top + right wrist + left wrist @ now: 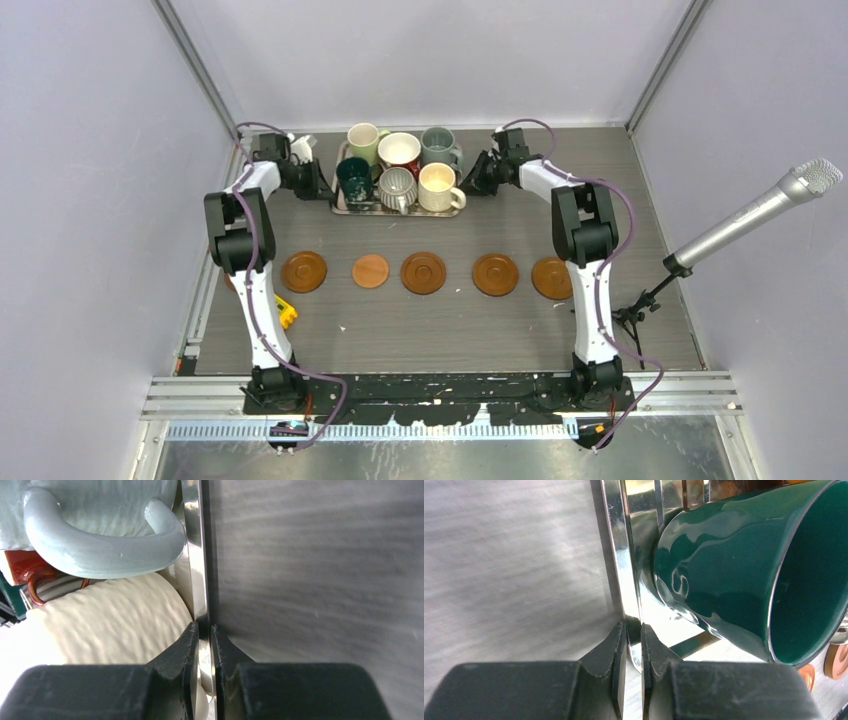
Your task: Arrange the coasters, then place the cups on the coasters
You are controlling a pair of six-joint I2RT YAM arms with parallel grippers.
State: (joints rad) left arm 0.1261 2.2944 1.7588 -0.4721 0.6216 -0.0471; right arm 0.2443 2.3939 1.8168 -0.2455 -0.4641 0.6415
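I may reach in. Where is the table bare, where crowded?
Bare grey tabletop: a strip between the silver metal tray and the row of round brown wooden coasters, and a wider band from that row to the arm bases. Crowded: the tray, full of ceramic mugs, left gripper and right gripper shut on its ends.

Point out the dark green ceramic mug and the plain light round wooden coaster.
Dark green ceramic mug (724, 575): left wrist view, outer wall.
Plain light round wooden coaster (371, 271): top external view, centre.
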